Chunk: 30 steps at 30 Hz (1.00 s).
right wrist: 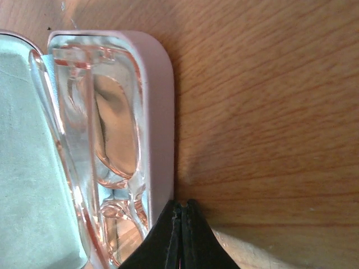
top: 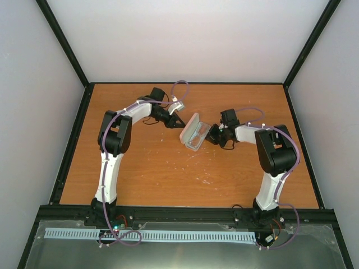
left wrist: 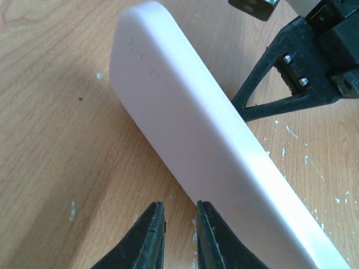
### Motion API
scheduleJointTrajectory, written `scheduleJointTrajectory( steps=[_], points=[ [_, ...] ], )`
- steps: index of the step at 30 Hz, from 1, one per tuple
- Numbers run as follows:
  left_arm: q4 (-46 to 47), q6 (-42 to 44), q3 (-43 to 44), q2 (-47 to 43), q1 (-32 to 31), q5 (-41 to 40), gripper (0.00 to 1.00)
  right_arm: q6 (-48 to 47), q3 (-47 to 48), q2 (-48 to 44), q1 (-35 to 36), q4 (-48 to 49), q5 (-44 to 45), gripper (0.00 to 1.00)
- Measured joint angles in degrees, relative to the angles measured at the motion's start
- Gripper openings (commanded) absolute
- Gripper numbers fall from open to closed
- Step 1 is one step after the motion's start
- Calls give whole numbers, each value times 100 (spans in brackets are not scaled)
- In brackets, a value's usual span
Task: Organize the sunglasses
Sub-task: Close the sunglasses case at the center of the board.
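The pale pink case (top: 193, 130) lies open in the middle of the table, its lid tilted up on the left. The sunglasses (right wrist: 115, 140), with a clear pinkish frame and clear lenses, lie folded inside the case's base (right wrist: 160, 112); they also show in the top view (top: 196, 138). My left gripper (top: 178, 122) is just left of the lid, its tips (left wrist: 179, 204) a narrow gap apart, empty, beside the lid's outer face (left wrist: 190, 129). My right gripper (top: 210, 138) is shut and empty, its tips (right wrist: 182, 204) against the base's outer wall.
A light blue cloth (right wrist: 28, 168) lines the inside of the lid. The right gripper's black fingers (left wrist: 269, 73) show beyond the lid in the left wrist view. Black frame rails (top: 73, 140) edge the wooden table (top: 168, 179).
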Motion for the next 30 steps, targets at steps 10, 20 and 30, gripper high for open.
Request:
scheduleJointTrajectory(
  steps=[10, 20, 30],
  points=[
    [44, -153, 181, 0, 0, 9, 19, -15, 0, 11, 17, 31, -4, 3],
    [129, -299, 190, 0, -7, 111, 18, -17, 42, 76, 20, 109, -35, 3],
    [181, -463, 197, 0, -92, 238, 18, -55, 195, 184, 24, 92, -46, 3]
  ],
)
